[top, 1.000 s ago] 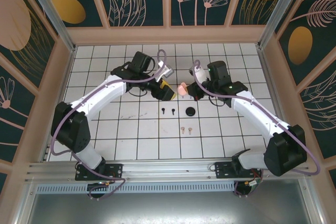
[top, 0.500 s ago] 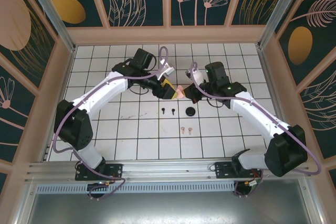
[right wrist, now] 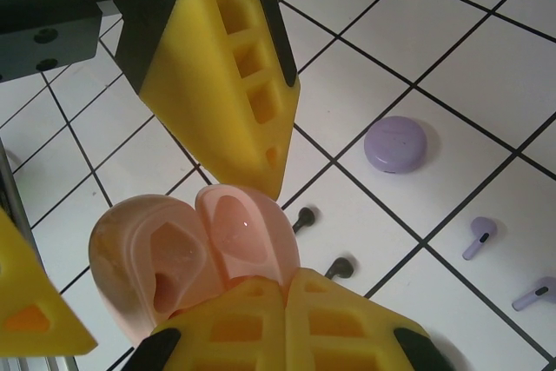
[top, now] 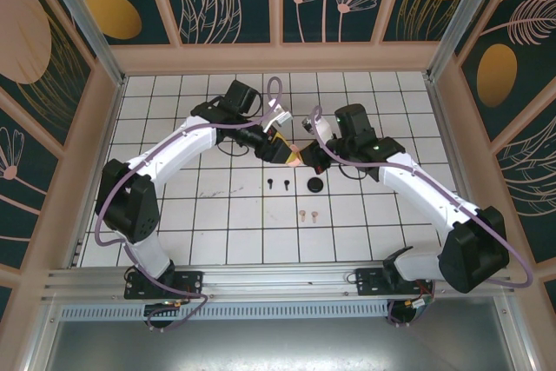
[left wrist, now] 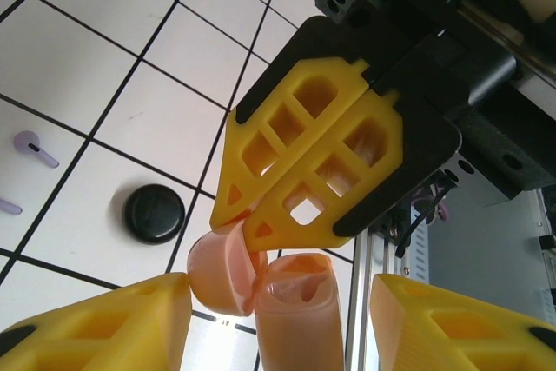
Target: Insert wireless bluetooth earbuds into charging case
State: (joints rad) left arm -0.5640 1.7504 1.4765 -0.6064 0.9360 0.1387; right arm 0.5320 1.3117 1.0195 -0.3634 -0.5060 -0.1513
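Note:
An open pink charging case [top: 296, 158] hangs above the table between both grippers. My right gripper [right wrist: 287, 277] is shut on it near the hinge, with the lid [right wrist: 248, 223] and the hollow body [right wrist: 152, 271] spread apart. My left gripper [left wrist: 280, 284] is open and straddles the case body [left wrist: 295, 319]; its fingers [left wrist: 104, 327] stand on either side. On the tiles lie two black earbuds [top: 279, 184] and two lilac earbuds [right wrist: 479, 234].
A shut black case [top: 315, 185] sits right of the black earbuds. A shut lilac case [right wrist: 397, 143] lies near the lilac earbuds. Wooden walls fence the white tiled table [top: 174, 215] on three sides.
My left gripper has stayed beside the right gripper, and the pink case now sits between its open fingers. The right gripper has edged left with the case.

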